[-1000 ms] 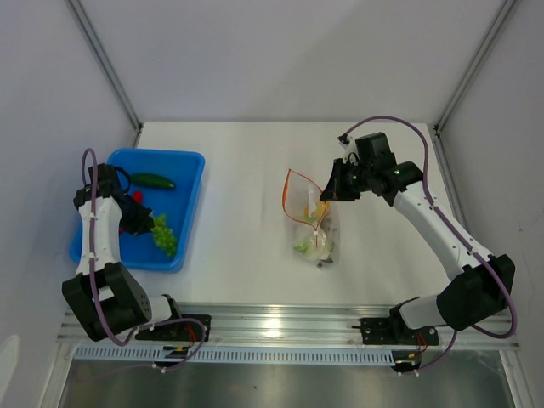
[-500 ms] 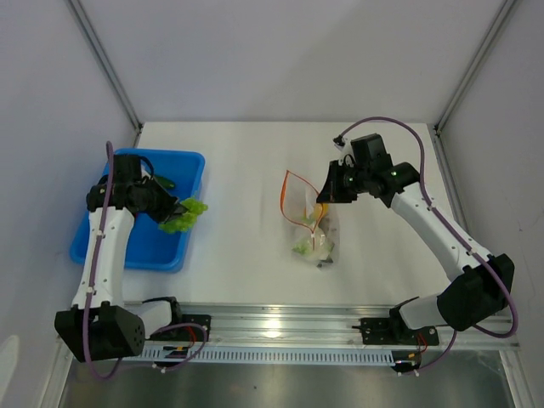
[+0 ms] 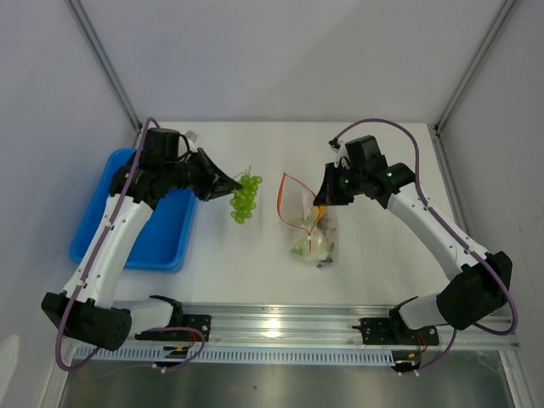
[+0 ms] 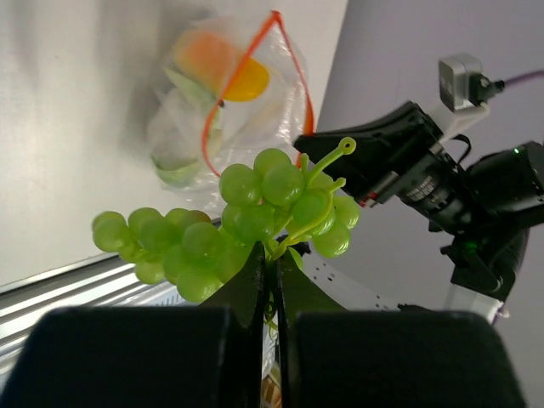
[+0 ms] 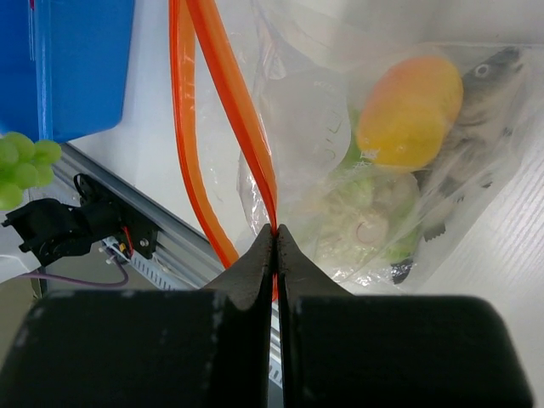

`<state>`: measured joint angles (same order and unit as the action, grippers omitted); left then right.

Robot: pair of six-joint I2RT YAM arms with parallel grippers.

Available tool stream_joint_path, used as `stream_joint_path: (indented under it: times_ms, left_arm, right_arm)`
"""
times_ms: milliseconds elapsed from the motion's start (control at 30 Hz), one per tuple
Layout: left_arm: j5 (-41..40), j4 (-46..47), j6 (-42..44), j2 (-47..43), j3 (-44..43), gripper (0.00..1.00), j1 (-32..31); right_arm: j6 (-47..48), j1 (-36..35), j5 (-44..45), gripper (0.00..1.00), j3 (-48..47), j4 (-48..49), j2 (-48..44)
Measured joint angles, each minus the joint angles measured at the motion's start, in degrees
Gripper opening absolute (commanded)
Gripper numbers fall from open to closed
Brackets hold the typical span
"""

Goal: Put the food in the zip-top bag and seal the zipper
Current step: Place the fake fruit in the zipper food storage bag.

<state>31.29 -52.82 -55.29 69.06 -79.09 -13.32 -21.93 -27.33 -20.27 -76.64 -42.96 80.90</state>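
My left gripper point(image 3: 228, 191) point(image 4: 272, 255) is shut on the stem of the green grape bunch point(image 3: 245, 196) point(image 4: 238, 225), which hangs above the table just left of the zip-top bag point(image 3: 311, 223) point(image 4: 223, 110). The bag's mouth stands open, its orange-red zipper point(image 3: 293, 197) point(image 5: 229, 102) forming a loop. My right gripper point(image 3: 321, 197) point(image 5: 274, 231) is shut on one side of that zipper, holding the mouth up. Inside the bag lie an orange-yellow piece point(image 5: 410, 110) and a white-green leafy vegetable point(image 5: 361, 212).
The blue tray point(image 3: 174, 228) sits at the left of the table, partly hidden under my left arm. A metal rail point(image 3: 280, 323) runs along the near edge. Grey walls enclose the table on three sides.
My left arm lifted the grape bunch out of the blue tray and swung it right, across to beside the bag. My right gripper kept its hold on the zipper, shifting slightly left.
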Motion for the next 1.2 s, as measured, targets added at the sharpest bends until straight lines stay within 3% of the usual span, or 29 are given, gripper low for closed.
stream_joint_path:
  times_ms: [433, 867, 1200]
  left_arm:
    - [7.1, 10.9, -8.7, 11.0, -8.1, 0.01, -9.3]
    - [11.0, 19.1, -13.9, 19.5, -9.2, 0.01, -13.7]
    - [11.1, 21.6, -13.7, 21.0, -8.2, 0.01, -14.4]
  right_arm:
    - [-0.5, -2.0, 0.3, 0.0, 0.0, -0.1, 0.0]
    - [-0.6, -2.1, -2.7, 0.0, 0.0, -0.1, -0.6]
    - [-2.5, 5.9, -13.1, 0.0, 0.0, -0.5, -2.8]
